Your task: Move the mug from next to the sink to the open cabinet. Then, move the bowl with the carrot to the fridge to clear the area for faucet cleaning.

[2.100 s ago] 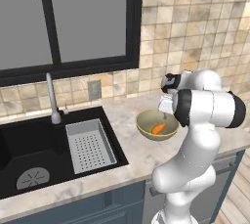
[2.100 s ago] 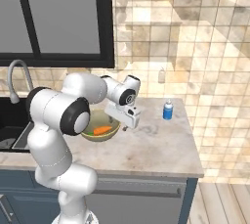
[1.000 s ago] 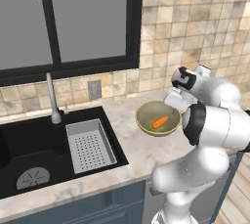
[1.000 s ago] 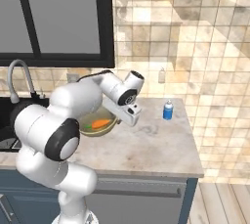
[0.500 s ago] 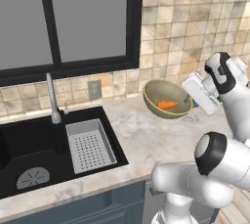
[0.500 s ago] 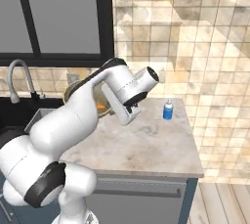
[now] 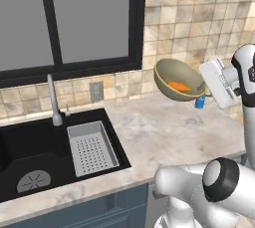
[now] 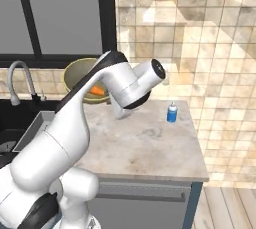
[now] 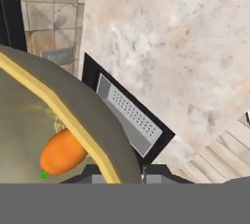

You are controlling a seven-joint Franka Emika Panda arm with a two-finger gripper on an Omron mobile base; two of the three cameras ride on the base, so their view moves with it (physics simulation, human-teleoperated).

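Lifted off the counter since the earlier frames, the bowl (image 7: 178,80) is now hanging in mid-air, tilting, with the carrot (image 7: 180,86) lying inside. The gripper (image 9: 117,174) is clamping the bowl's rim: one finger inside, one outside. The bowl is extending away from the fingertips, carrot axis running along the tilted floor. Below the gripper are lying the marble counter (image 7: 164,132), a small blue can (image 8: 172,113), the strainer tray (image 7: 92,149) and sink (image 7: 30,145).

blue can (image 8: 172,112) upright on counter (image 8: 150,148)
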